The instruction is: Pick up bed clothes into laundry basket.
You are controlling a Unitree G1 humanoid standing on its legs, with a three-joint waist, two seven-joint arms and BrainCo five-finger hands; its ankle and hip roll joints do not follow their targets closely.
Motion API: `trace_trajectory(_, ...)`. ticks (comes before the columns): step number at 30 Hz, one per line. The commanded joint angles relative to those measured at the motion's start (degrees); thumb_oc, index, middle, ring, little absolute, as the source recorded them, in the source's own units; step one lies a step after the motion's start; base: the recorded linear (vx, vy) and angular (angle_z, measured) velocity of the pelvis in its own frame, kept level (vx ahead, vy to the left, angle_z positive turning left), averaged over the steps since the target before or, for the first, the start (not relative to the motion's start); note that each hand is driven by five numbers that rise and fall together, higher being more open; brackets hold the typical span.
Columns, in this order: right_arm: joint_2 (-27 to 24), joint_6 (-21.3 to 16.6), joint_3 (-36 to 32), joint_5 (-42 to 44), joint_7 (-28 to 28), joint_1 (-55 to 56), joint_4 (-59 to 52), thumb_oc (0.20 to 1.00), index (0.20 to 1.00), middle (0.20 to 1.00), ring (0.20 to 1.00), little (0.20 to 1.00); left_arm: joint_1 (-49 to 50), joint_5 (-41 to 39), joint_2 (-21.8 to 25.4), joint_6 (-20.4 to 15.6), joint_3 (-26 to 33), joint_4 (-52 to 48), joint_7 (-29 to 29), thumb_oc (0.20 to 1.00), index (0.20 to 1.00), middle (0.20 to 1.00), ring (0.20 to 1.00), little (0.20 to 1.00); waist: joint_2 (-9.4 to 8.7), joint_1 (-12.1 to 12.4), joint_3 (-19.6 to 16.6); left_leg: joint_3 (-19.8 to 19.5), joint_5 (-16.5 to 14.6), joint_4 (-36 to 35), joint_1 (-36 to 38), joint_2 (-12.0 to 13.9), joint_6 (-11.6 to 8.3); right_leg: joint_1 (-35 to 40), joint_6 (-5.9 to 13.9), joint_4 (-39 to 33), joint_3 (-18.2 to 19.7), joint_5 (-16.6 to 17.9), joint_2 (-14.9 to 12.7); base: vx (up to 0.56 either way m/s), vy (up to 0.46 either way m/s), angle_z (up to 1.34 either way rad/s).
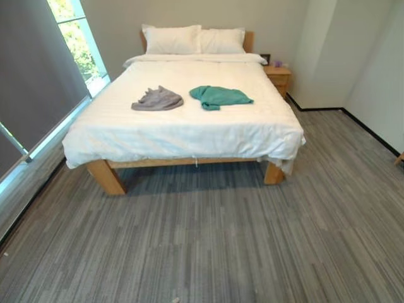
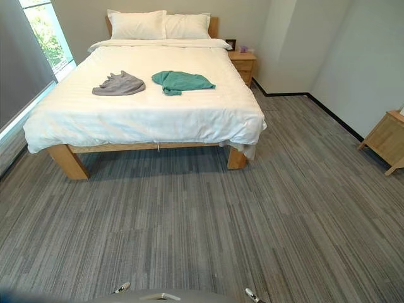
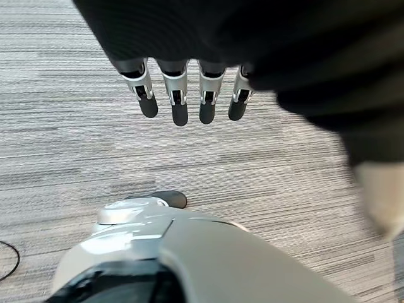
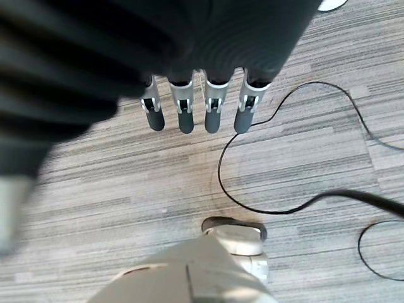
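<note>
A wooden-legged bed point(image 1: 183, 126) (white sheet, two pillows point(image 1: 192, 40)) stands on grey striped carpet point(image 1: 208, 246), window point(image 1: 76, 38) at left, nightstand point(image 1: 278, 77) beside the headboard.

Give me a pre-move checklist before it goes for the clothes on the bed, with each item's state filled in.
1. Clothes located: ok. The grey garment and the green garment lie side by side on the bed, apart from each other.
2. Left hand free: ok, fingers straight, holding nothing, hanging over the floor.
3. Right hand free: ok, fingers straight, holding nothing.
4. Path to the bed: ok, bare carpet lies between the robot and the bed's foot.
5. Clothes within reach: not ok, both lie toward the middle of the bed, well beyond the hands.
6. Laundry basket located: cannot tell.
</note>
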Motion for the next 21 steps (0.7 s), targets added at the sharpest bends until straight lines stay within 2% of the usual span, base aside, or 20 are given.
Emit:
trace_trajectory(1, -1.4, -0.7, 0.2, 2.2, -0.2, -4.3, 3.6, 1.0, 1.0, 1.0, 1.0, 1.0, -4.0, 0.3, -1.8, -0.8, 2.2, 3.4, 0.1, 1.0, 1.0, 1.0, 1.0, 1.0, -0.79, 0.1, 2.1, -3.7, 3.0, -5.5, 4.4, 2.1, -1.52, 8.0, 3.22, -17.9, -0.2, 15.0, -2.3, 0.0, 0.0, 0.0)
trace_trajectory(3, -1.5, -0.8, 0.1, 2.2, -0.1, -4.3, 3.7, 1.0, 1.0, 1.0, 1.0, 1.0, -3.8, 1.3, -1.6, -1.1, 1.7, 3.4, 0.4, 1.0, 1.0, 1.0, 1.0, 1.0, -0.75, 0.1, 2.1, -3.6, 2.9, -5.5, 4.4, 2.1, -1.5, 8.0, 3.27, -17.9, -0.2, 15.0, -2.3, 0.0, 0.0, 0.0)
trace_trajectory(9, -2.1, -1.0, -1.9, 8.6, 0.6, -6.3, 3.9, 1.0, 1.0, 1.0, 1.0, 1.0, -5.1, -3.8, -0.5, -1.0, 4.3, 3.5, 0.3, 1.0, 1.0, 1.0, 1.0, 1.0, -0.8, 0.7, 1.6, -4.1, 2.8, -5.5, 4.7, 2.0, -1.56, 8.3, 3.35, -17.9, -0.7, 14.8, -2.4, 0.0, 0.002, 0.01)
trace_trajectory(14, -4.6, -0.8, 0.2, 10.6, 0.2, -12.8, -2.2, 1.0, 1.0, 1.0, 1.0, 1.0, -10.3, -5.6, 0.8, -1.5, 1.0, -1.7, 0.5, 1.0, 1.0, 1.0, 1.0, 1.0, -0.74, 1.0, 1.3, -4.1, 3.1, -5.5, 4.4, 2.0, -1.68, 8.1, 3.5, -17.9, -0.8, 15.3, -2.4, 0.0, 0.0, 0.0)
trace_trajectory(15, -5.2, -0.9, 0.7, 11.0, -0.6, -13.6, -7.2, 1.0, 1.0, 1.0, 1.0, 1.0, -11.3, -6.4, 1.3, -1.9, -0.2, -5.3, 1.0, 1.0, 1.0, 1.0, 1.0, 1.0, -0.62, 0.9, 1.5, -4.0, 3.3, -5.5, 4.3, 2.0, -1.68, 7.9, 3.54, -17.9, -0.6, 15.4, -2.4, -0.07, 0.011, 0.0)
trace_trajectory(16, -6.5, -1.5, 1.4, 10.4, -3.0, -12.5, -22.5, 1.0, 1.0, 1.0, 1.0, 1.0, -10.3, -8.4, 3.0, -2.3, -1.3, -18.9, 2.8, 1.0, 1.0, 1.0, 1.0, 1.0, -0.45, 0.7, 1.6, -3.9, 4.1, -5.5, 3.4, 1.8, -1.61, 7.0, 3.54, -17.9, -0.3, 16.2, -2.5, -0.07, 0.011, -0.04)
trace_trajectory(17, -6.5, -1.5, 1.4, 10.4, -3.1, -12.3, -22.6, 1.0, 1.0, 1.0, 1.0, 1.0, -10.2, -8.4, 3.0, -2.2, -1.3, -19.0, 2.9, 1.0, 1.0, 1.0, 1.0, 1.0, -0.46, 0.7, 1.6, -3.9, 4.1, -5.5, 3.5, 1.8, -1.61, 7.0, 3.54, -17.9, -0.3, 16.2, -2.5, -0.07, 0.008, -0.04)
trace_trajectory(18, -7.2, -1.5, 0.9, 10.0, -3.8, -10.1, -32.8, 1.0, 1.0, 1.0, 1.0, 1.0, -7.9, -9.8, 4.4, -2.2, -1.0, -30.3, 3.9, 1.0, 1.0, 1.0, 1.0, 1.0, -0.41, 0.7, 1.8, -4.0, 4.3, -5.5, 3.3, 1.8, -1.55, 7.0, 3.6, -17.9, -0.3, 16.3, -2.4, -0.04, -0.004, -0.03)
trace_trajectory(19, -7.9, -2.0, -0.7, 7.2, -5.4, -5.4, -49.0, 1.0, 1.0, 1.0, 1.0, 1.0, -3.0, -10.6, 6.2, -2.0, 0.0, -46.8, 4.9, 1.0, 1.0, 1.0, 1.0, 1.0, -0.32, 0.6, 2.3, -4.4, 4.6, -5.5, 2.9, 1.8, -1.44, 6.7, 3.68, -17.9, -0.4, 16.5, -2.5, -0.04, -0.004, -0.03)
trace_trajectory(20, -7.8, -1.9, -0.7, 7.1, -5.5, -5.2, -49.2, 1.0, 1.0, 1.0, 1.0, 1.0, -2.8, -10.6, 6.2, -1.9, 0.0, -47.0, 4.9, 1.0, 1.0, 1.0, 1.0, 1.0, -0.33, 0.6, 2.3, -4.4, 4.6, -5.5, 2.9, 1.8, -1.44, 6.7, 3.68, -17.9, -0.4, 16.5, -2.5, -0.03, -0.003, 0.03)
trace_trajectory(21, -7.7, -2.4, -1.5, 5.1, -6.0, -3.0, -55.1, 1.0, 1.0, 1.0, 1.0, 1.0, -1.0, -7.9, 7.1, -2.2, 0.6, -53.4, 5.7, 1.0, 1.0, 1.0, 1.0, 1.0, -0.29, 0.5, 2.4, -4.6, 4.6, -5.5, 2.9, 1.7, -1.37, 6.6, 3.73, -17.9, -0.5, 16.5, -2.5, -0.01, 0.0, 0.06)
